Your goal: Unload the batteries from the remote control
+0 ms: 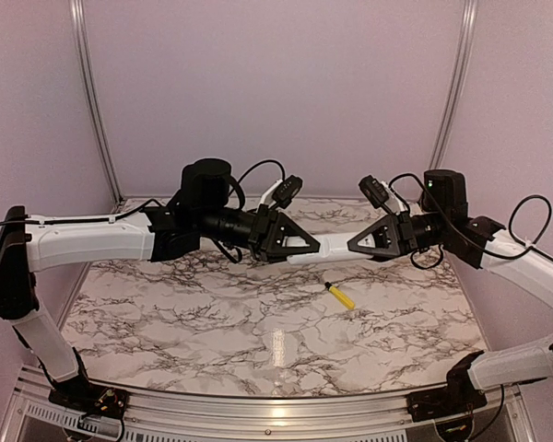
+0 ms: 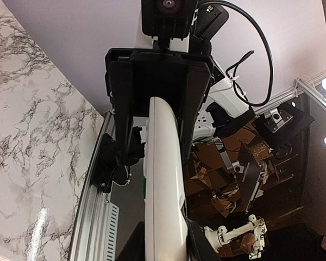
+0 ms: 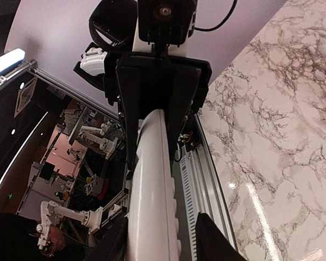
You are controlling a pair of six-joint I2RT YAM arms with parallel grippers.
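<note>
Two robot arms meet in mid-air above a marbled tabletop (image 1: 212,322), sharing one object. The remote control (image 1: 333,247), a slim white bar, hangs roughly level between them, clear of the tabletop. The left gripper (image 1: 311,246) has its jaws clenched on the remote's left end. The right gripper (image 1: 352,244) is closing its jaws around the right end. Only the left pair of jaws is parted just as far as the bar's thickness; the right pair is still wider. In both wrist views the white bar runs straight away from the camera into the opposite arm's black jaws. A yellow-handled screwdriver (image 1: 340,296) lies on the tabletop below the remote, apart from both arms.
</note>
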